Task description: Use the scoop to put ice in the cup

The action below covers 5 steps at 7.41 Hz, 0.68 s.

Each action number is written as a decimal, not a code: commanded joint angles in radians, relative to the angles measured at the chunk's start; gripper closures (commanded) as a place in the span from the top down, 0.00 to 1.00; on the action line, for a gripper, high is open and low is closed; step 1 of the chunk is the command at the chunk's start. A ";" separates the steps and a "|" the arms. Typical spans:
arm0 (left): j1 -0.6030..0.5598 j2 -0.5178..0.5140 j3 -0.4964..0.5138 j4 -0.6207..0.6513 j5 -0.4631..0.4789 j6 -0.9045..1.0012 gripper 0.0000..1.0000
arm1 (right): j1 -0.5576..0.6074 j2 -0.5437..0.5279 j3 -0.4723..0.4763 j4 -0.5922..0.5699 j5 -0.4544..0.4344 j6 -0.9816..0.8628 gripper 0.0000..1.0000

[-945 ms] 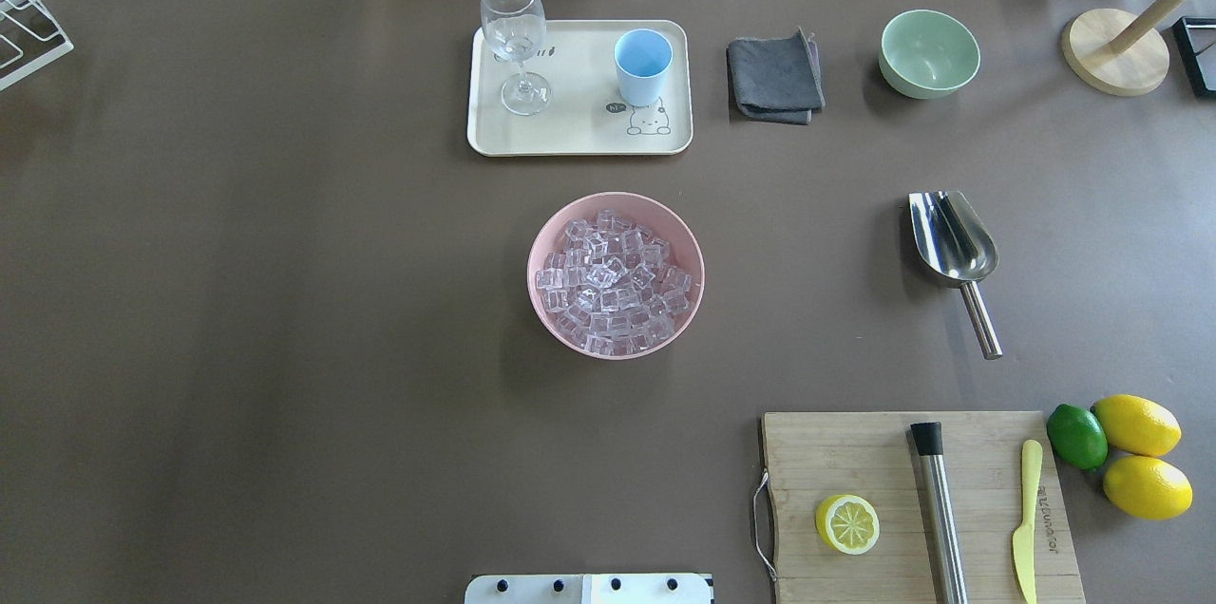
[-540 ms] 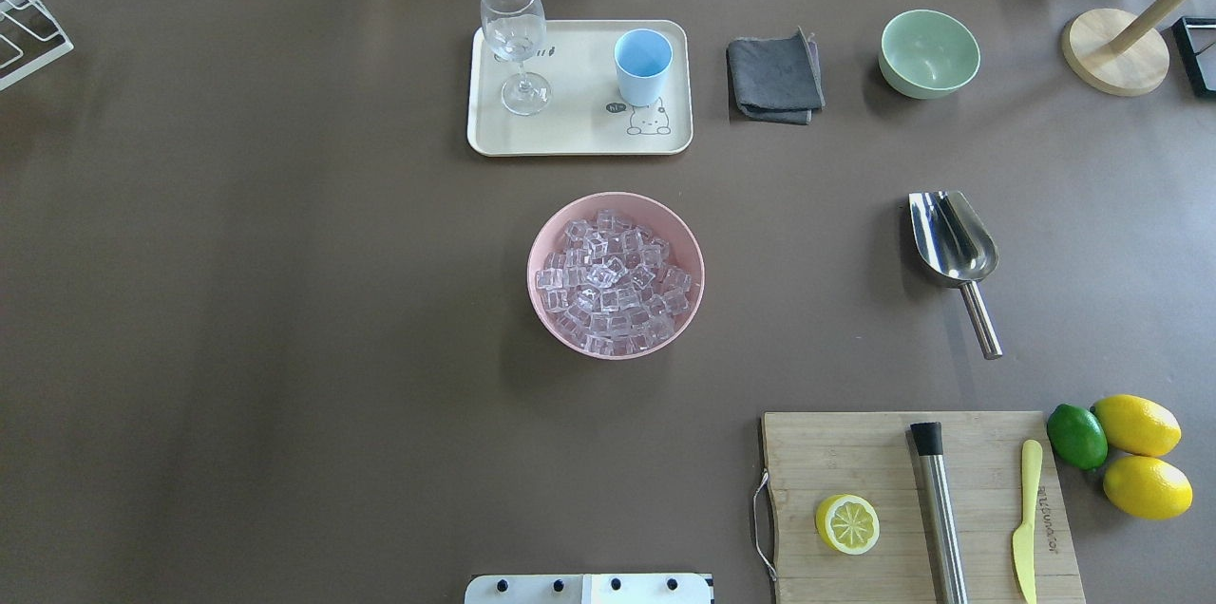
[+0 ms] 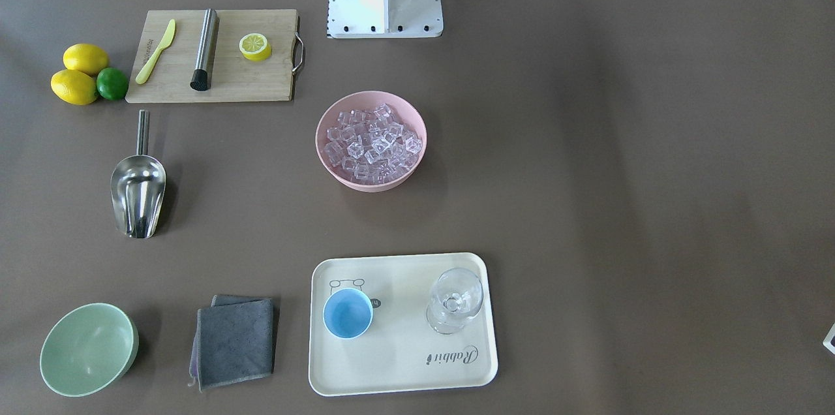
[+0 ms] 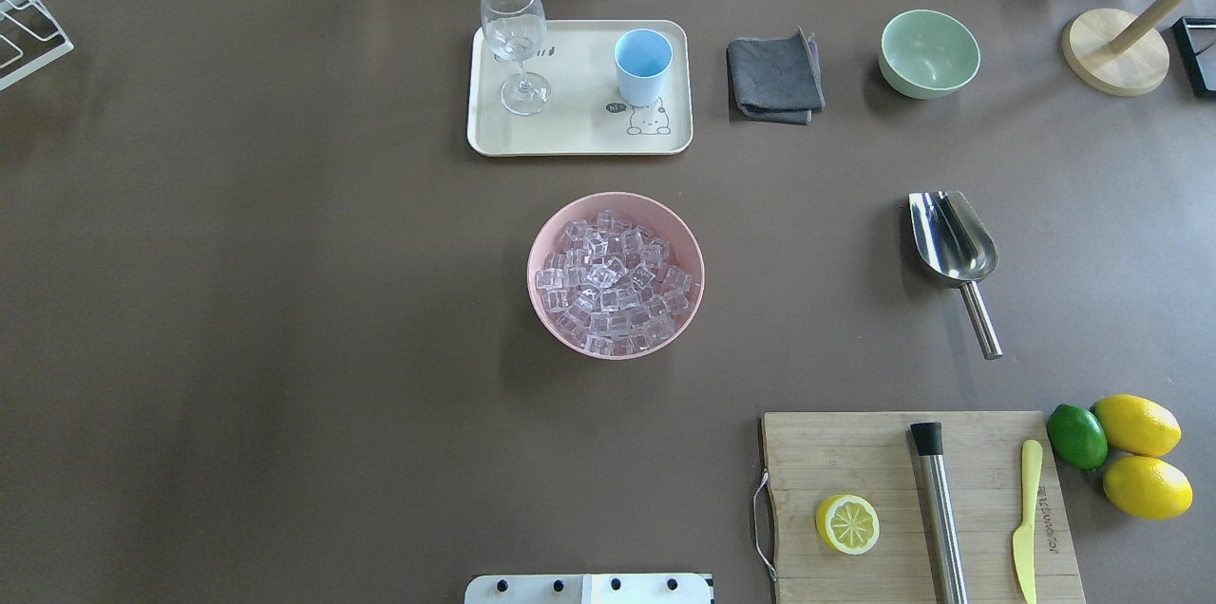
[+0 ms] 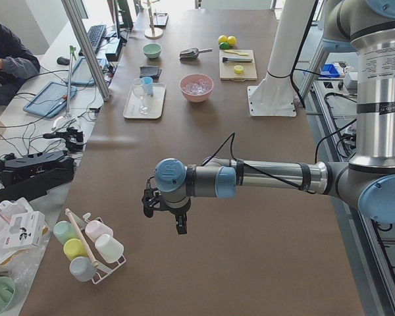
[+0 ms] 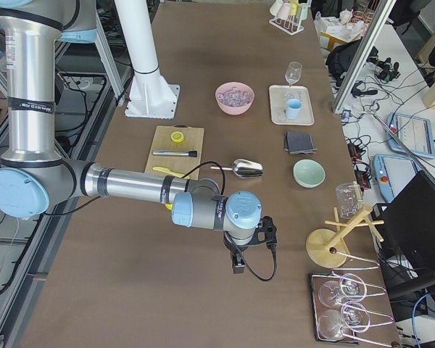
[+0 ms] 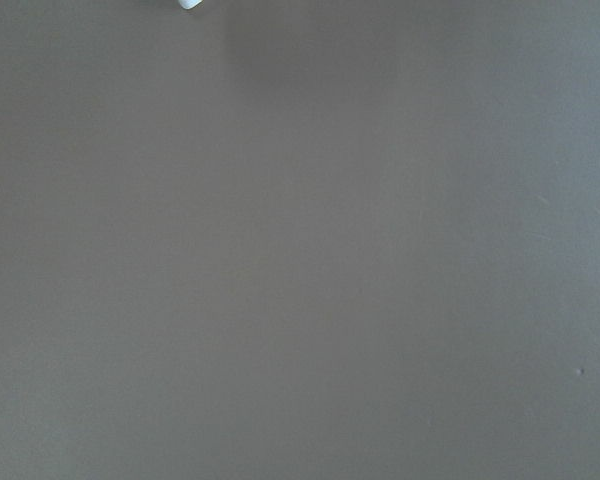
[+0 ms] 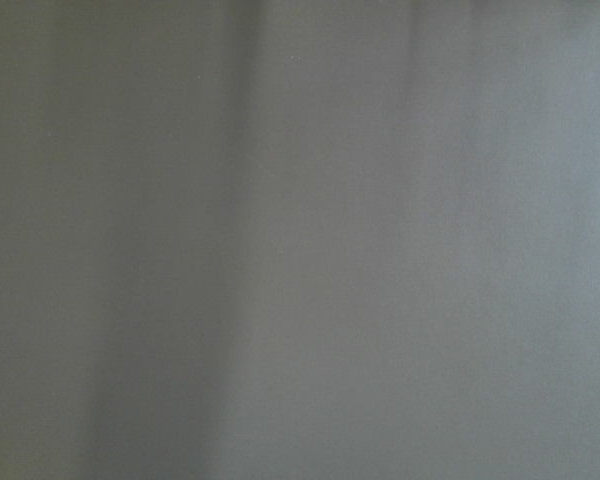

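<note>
At mid-counter (image 4: 285,300), a pink bowl (image 4: 532,276) heaped with ice (image 4: 613,286). Beyond it, on a cream tray (image 4: 579,124), the cup (image 4: 643,67), upright on the tray's right half, apart from a stemmed glass (image 4: 514,25) standing on the left half. Well to the pink bowl's right, the scoop (image 4: 953,248), flat on the counter, trough toward the far edge, handle toward the robot. Right of the tray, a folded grey cloth (image 4: 774,75), then a green bowl (image 4: 929,53). On the robot's near right, a board (image 4: 855,452) carrying half a lemon (image 4: 846,523), a steel cylinder (image 4: 939,514) and a yellow knife (image 4: 1026,528); just beside it, a lime (image 4: 1076,436) touching two lemons (image 4: 1137,424). Left arm (image 5: 263,176) stretched over the counter's left end, tool end pointing down; cannot tell whether left jaws apart or together. Right arm (image 6: 130,185) likewise over the right end, near a wooden stand (image 6: 332,249); cannot tell for right jaws either. Both arms apart from scoop, ice and cup. Wrist views filled with plain brown counter.
</note>
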State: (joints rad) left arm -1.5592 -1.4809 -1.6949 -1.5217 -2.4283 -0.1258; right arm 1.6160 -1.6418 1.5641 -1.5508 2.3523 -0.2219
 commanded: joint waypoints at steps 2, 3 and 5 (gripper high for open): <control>0.031 -0.010 0.001 -0.003 -0.005 -0.003 0.99 | -0.001 0.002 -0.013 0.001 0.008 -0.002 1.00; 0.069 -0.009 0.003 -0.009 -0.005 0.000 0.99 | -0.002 0.004 -0.015 0.001 0.028 0.006 1.00; 0.155 -0.015 -0.003 -0.009 0.006 0.000 0.99 | -0.065 0.042 0.039 0.001 0.035 0.104 1.00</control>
State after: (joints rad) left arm -1.4745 -1.4917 -1.6924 -1.5297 -2.4290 -0.1264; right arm 1.6002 -1.6338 1.5582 -1.5486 2.3803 -0.2105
